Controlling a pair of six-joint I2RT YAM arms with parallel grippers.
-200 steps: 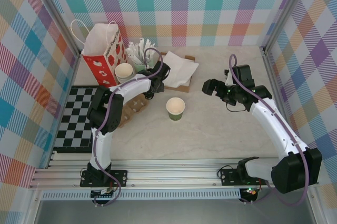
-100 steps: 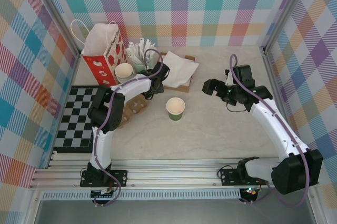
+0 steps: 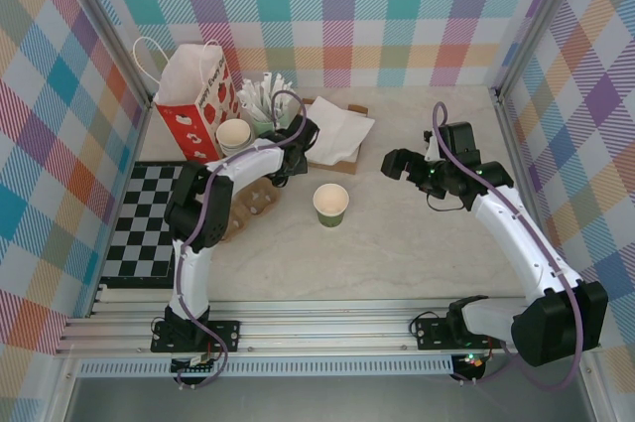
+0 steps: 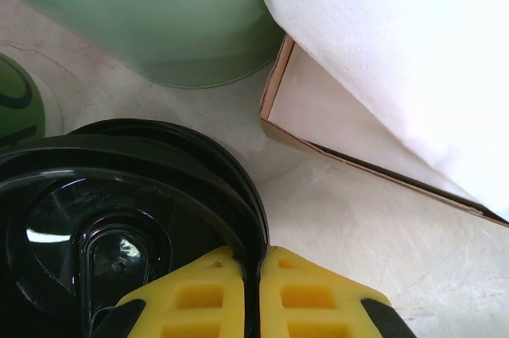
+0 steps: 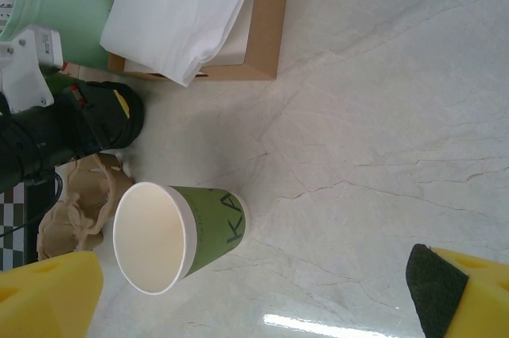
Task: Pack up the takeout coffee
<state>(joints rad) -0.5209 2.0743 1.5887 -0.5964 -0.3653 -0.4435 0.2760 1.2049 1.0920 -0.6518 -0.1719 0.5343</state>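
Note:
A single green paper cup (image 3: 330, 204) stands upright and lidless at the table's middle, also seen as the green cup (image 5: 199, 227) in the right wrist view. No lidded takeout coffee is in view. My left gripper (image 3: 285, 168) is shut on the rim of a black plastic lid (image 4: 119, 195), its yellow fingertips (image 4: 207, 274) pinching the edge; my left gripper (image 4: 250, 257) holds it just above the table beside the napkin box. My right gripper (image 3: 397, 164) hangs open to the right of the cup, with nothing between the jaws of that right gripper (image 5: 254, 306).
A red-and-white paper bag (image 3: 193, 104) stands at the back left. Next to it are stacked cream cups (image 3: 235, 136) and a pale green holder (image 3: 260, 104). White napkins lie in a cardboard box (image 3: 337, 129). A brown cup carrier (image 3: 248, 206) and a checkered mat (image 3: 144, 223) lie left.

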